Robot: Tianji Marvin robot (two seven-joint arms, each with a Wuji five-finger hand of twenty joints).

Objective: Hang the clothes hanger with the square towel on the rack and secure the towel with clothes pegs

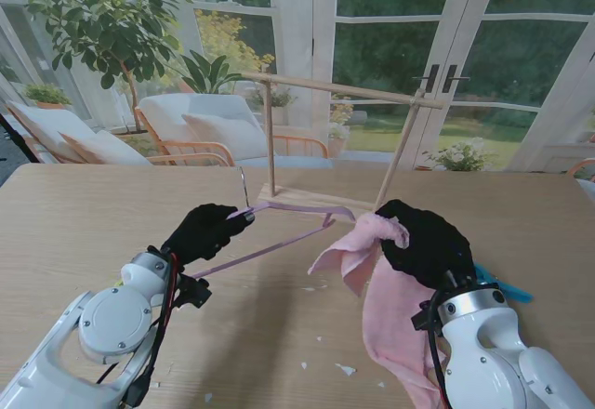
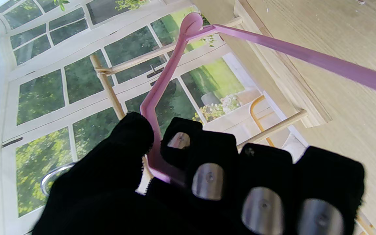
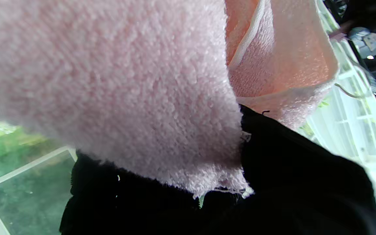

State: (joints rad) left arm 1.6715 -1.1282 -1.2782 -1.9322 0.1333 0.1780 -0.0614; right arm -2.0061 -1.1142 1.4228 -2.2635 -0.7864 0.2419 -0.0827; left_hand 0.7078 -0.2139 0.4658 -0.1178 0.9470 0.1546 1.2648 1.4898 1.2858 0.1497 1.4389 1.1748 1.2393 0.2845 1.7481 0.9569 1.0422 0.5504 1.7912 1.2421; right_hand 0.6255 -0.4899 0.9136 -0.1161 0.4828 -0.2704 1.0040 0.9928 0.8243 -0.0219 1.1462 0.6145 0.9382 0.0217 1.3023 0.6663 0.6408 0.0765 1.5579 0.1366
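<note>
**Ana:** Hanger (image 1: 279,242) first: where is it?

**Ben:** Off the table, held in the left hand alone. It is a thin, flat, lilac plastic frame. The left hand (image 1: 206,230), in a black fabric glove, grips it at the neck, with the metal hook (image 1: 244,186) standing up just past the knuckles. Its far end reaches across toward the right hand (image 1: 429,242), near the foot of the rack (image 1: 339,88).

**Ana:** What does the left wrist camera add?

**Ben:** It shows the grip itself. The thumb and first finger (image 2: 181,137) pinch a bent section of the hanger (image 2: 162,98), and silver plates show through the glove's fingertips. From the stand you only see a closed fist.

**Ana:** And the towel?

**Ben:** The pink towel (image 1: 390,307) is bunched in the right hand, draping down toward the robot, not yet over the hanger's end. The right wrist view is nearly filled by it: fluffy, looped terry with a smooth hemmed edge, pressed against the black glove (image 3: 305,182). The fingers there are hidden, so the clasp is judged from the stand view.

**Ana:** Anything else nearby?

**Ben:** Blue pegs (image 1: 502,288) lie just beside the right wrist, partly hidden. The rack is pale wooden dowels on a flat base, beyond both hands on a wood-grain table (image 1: 74,214).
</note>
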